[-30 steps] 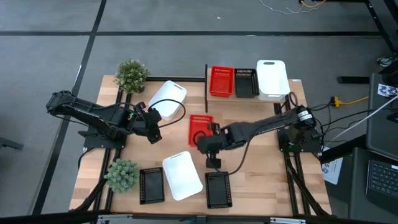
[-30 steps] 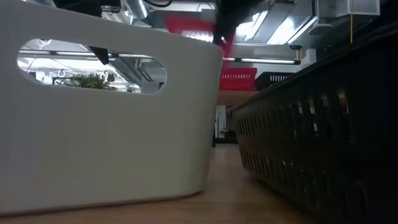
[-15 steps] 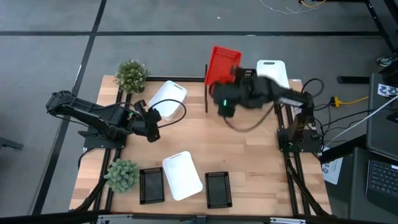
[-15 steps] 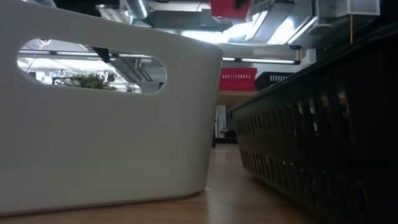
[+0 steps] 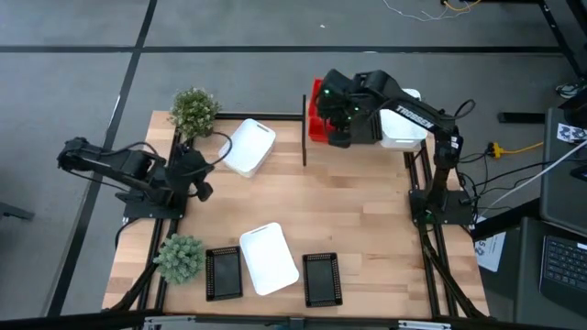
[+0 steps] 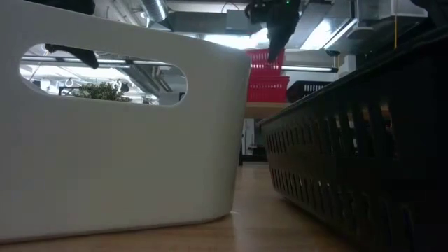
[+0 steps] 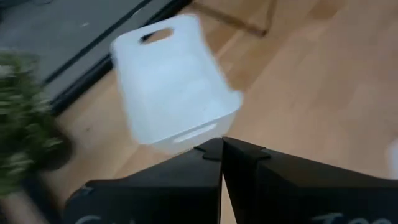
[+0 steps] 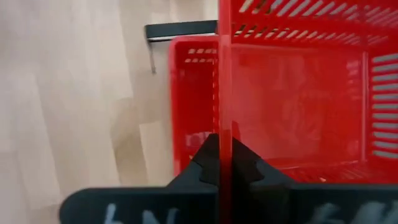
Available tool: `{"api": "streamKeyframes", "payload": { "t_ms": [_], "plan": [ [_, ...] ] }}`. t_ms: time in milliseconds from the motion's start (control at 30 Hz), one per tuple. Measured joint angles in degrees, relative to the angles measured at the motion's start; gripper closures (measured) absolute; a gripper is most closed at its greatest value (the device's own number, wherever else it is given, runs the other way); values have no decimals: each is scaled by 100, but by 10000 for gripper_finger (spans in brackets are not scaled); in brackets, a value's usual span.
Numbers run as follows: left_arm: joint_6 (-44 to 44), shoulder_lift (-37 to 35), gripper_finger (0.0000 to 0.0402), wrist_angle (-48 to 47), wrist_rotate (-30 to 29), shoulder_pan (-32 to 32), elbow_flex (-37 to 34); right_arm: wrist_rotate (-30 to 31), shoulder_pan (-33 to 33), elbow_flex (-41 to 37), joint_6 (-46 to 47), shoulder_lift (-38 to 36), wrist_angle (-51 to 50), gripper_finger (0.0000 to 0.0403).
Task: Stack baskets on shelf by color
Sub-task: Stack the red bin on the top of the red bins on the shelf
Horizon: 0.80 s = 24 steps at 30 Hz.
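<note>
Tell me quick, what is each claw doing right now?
Left gripper: shut, holding nothing, near the white basket.
Right gripper: shut on the wall of a red basket, over the other red basket on the shelf.

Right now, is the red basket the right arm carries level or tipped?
Tipped: in the right wrist view the held red basket hangs from the shut right tool, above the shelf's red basket.

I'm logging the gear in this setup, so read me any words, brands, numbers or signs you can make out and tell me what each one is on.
"TROSSEN", white letters on the right arm, high view.
White lettering on the right claw body, right wrist view: cut off, unreadable.
Printed sheets at the right edge, high view: too small to read.
Baskets and shelf: no text visible.
</note>
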Motion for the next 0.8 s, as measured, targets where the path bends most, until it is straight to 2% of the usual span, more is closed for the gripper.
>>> {"api": "streamKeyframes", "payload": {
  "t_ms": [133, 533, 800],
  "plan": [
    [303, -420, 402, 499, 22, 4, -409, -356, -1, -302, -149, -4, 198, 403],
    [375, -548, 402, 714, 29, 4, -526, -377, -34, -668, -452, -4, 83, 400],
    [373, -548, 402, 810, 30, 4, -526, -375, -38, -671, -746, -4, 46, 344]
  ]
}}
